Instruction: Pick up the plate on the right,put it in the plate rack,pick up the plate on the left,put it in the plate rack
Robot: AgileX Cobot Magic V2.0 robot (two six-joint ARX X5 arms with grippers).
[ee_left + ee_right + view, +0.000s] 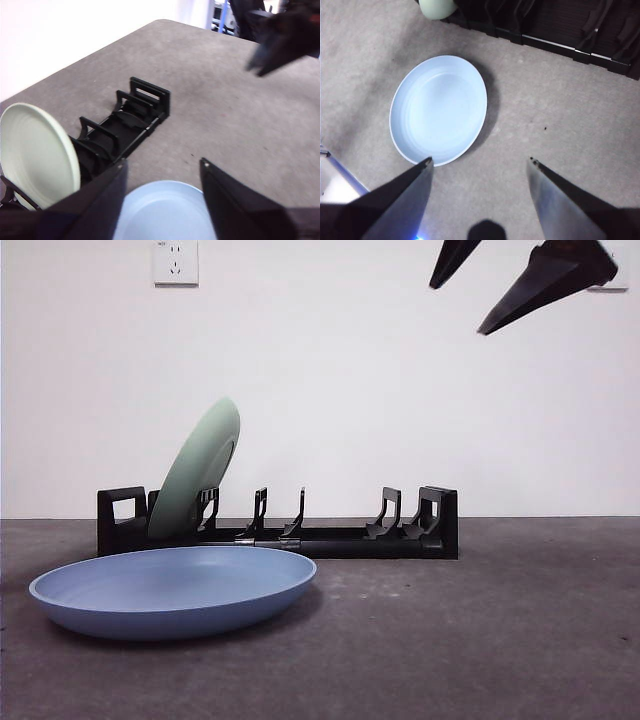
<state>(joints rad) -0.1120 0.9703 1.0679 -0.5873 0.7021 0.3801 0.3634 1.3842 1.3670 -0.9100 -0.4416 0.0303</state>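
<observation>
1. Round, shallow pale-blue plastic plate (173,590) lies flat on the grey table (500,640), in front of the rack's left half and close to it but apart. In the front view it sits at about 8 o'clock from picture centre. This looks to be the plate yet to be racked.
2. Long low black plastic plate rack (340,537) runs across the table behind it. A round pale-green plate (196,470) already stands tilted in a slot near the rack's left end, at about 10 o'clock. The slots to its right are free.
3. Left gripper (162,172): jaws spread wide, held high and well short of the blue plate, holding nothing.
4. Right gripper (480,162): jaws spread too, empty, high over bare table beside the blue plate. The dark tips at 1 o'clock in the front view are probably this one.
5. Step in hand, as I judge it: picking up the blue plate. Doing it well:
   - come down on the rim, one jaw inside and one outside;
   - a flat rim offers little bite, so pinch firmly before lifting;
   - tip the plate upright, aim for a free slot clear of the green plate, and avoid knocking that one.
6. White wall (400,390) behind, with a socket (175,262) at 11 o'clock.
</observation>
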